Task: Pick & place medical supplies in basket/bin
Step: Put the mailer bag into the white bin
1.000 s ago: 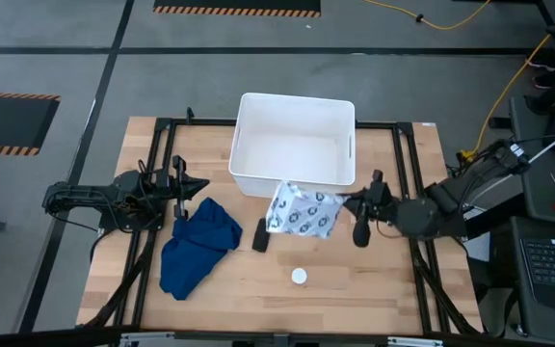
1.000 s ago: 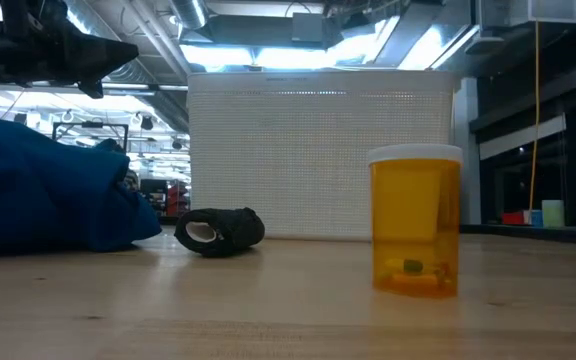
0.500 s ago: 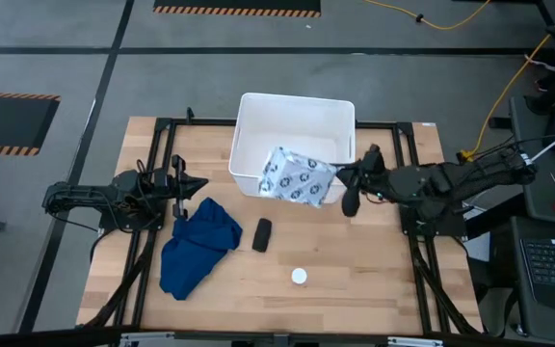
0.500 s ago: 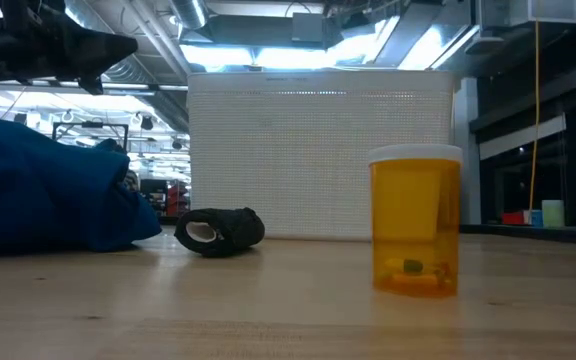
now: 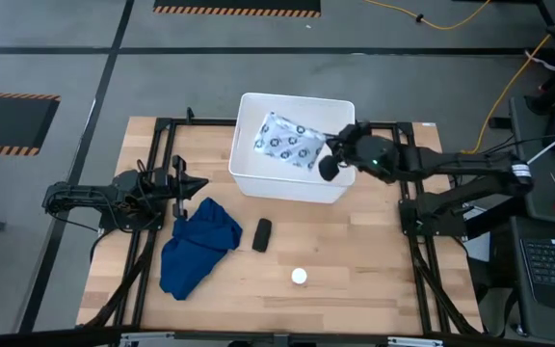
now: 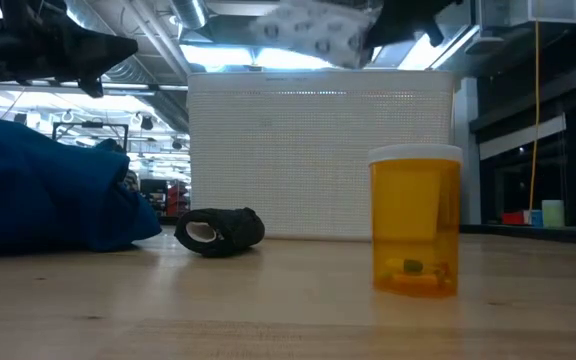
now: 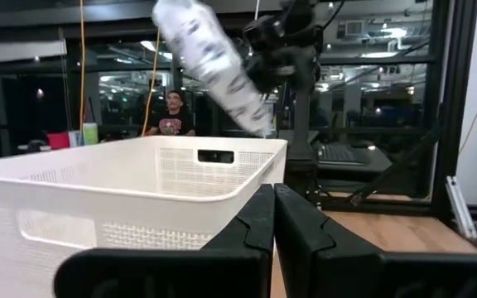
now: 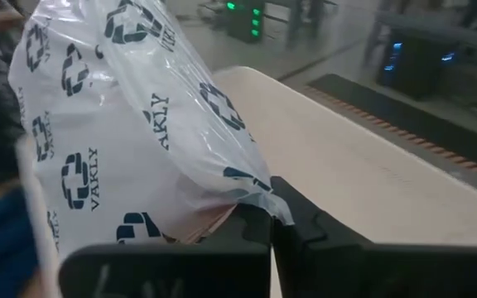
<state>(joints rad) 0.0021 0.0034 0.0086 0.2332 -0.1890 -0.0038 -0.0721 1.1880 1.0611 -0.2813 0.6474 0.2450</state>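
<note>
My right gripper (image 5: 329, 152) is shut on the white packet printed with dark rings (image 5: 285, 141) and holds it above the white tub (image 5: 250, 180). The packet also shows high in the low view (image 6: 313, 25) and in the left wrist view (image 7: 209, 62). The dark blue cloth (image 5: 197, 246), the small black oblong (image 5: 261, 234) and the white round cap (image 5: 300, 277) lie on the table near the tub's near wall. In the low view the cap tops an upright amber bottle (image 6: 415, 220). My left gripper (image 5: 198, 183) waits shut above the cloth's far end. My right gripper pinches the packet between its two fingers at its right-hand edge (image 8: 251, 194), where the film is bunched. The fingers come about level from the table's right. The packet is lifted clear and stretches out leftward from the fingers, over the tub's opening.
The tub's tall walls (image 6: 318, 150) stand between the loose supplies and the table's far edge. Black frame rails (image 5: 152, 145) run along the table's sides. Bare wood (image 5: 374, 270) lies on the near right. A person (image 7: 171, 116) is in the room beyond.
My right gripper has moved toward the table's far edge and somewhat left, staying shut on the packet. The packet, earlier by the tub's near right corner, is now above the tub's opening.
</note>
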